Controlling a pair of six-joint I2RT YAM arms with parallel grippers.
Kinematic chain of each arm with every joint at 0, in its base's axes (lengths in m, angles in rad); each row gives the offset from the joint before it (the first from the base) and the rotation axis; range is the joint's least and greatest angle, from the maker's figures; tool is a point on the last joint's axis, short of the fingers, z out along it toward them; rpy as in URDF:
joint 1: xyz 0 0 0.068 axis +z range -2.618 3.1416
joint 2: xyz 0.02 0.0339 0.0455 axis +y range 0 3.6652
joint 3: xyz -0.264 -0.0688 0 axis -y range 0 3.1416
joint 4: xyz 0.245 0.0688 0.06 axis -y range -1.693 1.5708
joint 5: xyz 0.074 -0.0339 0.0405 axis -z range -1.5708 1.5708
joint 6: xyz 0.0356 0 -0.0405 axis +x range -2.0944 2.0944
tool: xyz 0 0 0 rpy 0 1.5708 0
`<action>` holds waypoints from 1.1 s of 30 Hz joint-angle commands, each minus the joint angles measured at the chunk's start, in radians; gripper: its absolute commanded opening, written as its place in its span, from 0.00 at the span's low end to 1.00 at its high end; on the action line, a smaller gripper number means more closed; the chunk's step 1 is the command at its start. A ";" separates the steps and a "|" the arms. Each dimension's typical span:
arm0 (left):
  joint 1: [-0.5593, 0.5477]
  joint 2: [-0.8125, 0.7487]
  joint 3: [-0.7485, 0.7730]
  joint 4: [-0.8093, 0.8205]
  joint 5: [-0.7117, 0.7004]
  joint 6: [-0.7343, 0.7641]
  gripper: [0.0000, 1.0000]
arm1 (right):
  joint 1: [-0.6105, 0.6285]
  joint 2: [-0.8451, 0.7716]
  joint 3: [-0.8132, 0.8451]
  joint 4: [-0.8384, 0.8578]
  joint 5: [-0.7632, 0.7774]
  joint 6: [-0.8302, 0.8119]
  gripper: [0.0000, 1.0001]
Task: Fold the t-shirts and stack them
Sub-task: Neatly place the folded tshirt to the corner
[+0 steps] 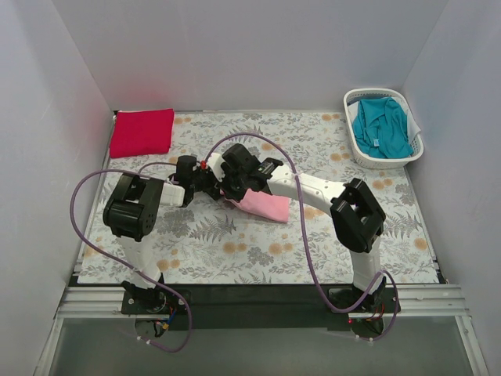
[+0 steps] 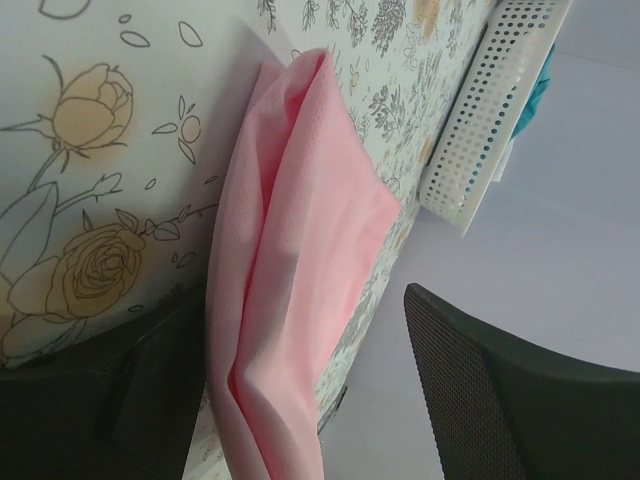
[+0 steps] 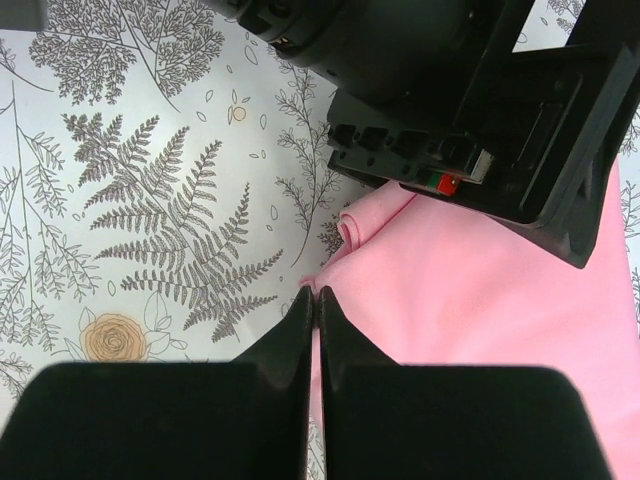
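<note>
Left arm (image 1: 129,207): elbow raised, forearm reaching right toward the centre.
Left gripper (image 2: 300,295): jaws wide apart, held low.
Right arm (image 1: 356,211): elbow raised, forearm reaching left toward the centre.
Right gripper (image 3: 316,292): jaws pressed together, tips pointing down.
The two wrists sit just beside each other.

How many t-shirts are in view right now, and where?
3. A red t-shirt lies folded at the far left corner, a pink t-shirt in the middle, a teal t-shirt in the white basket at far right. The basket may hide more.
</note>
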 commanded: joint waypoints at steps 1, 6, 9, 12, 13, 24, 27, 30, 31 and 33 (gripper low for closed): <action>-0.007 0.060 -0.007 -0.147 -0.068 0.039 0.72 | -0.001 -0.064 0.016 0.037 -0.023 0.018 0.01; -0.009 0.081 0.010 -0.149 -0.067 0.049 0.70 | -0.001 -0.066 0.015 0.040 -0.043 0.030 0.01; -0.009 0.086 0.022 -0.153 -0.077 0.058 0.66 | -0.001 -0.066 0.013 0.040 -0.040 0.030 0.01; -0.013 0.098 0.051 -0.198 -0.094 0.081 0.61 | -0.001 -0.066 0.015 0.041 -0.049 0.033 0.01; -0.013 0.103 0.056 -0.205 -0.094 0.087 0.58 | -0.001 -0.064 0.016 0.041 -0.052 0.035 0.01; -0.032 0.100 0.231 -0.466 -0.240 0.297 0.00 | -0.021 -0.087 0.016 0.038 -0.001 0.067 0.27; -0.032 0.090 0.292 -0.550 -0.294 0.392 0.00 | -0.067 -0.119 -0.001 0.037 0.000 0.081 0.53; -0.032 0.078 0.327 -0.583 -0.329 0.473 0.00 | -0.119 -0.164 -0.036 0.035 -0.004 0.088 0.82; -0.030 0.074 0.338 -0.592 -0.344 0.490 0.00 | -0.132 -0.190 -0.056 0.032 -0.004 0.088 0.90; -0.032 0.075 0.381 -0.623 -0.367 0.570 0.00 | -0.168 -0.239 -0.077 0.031 -0.004 0.081 0.98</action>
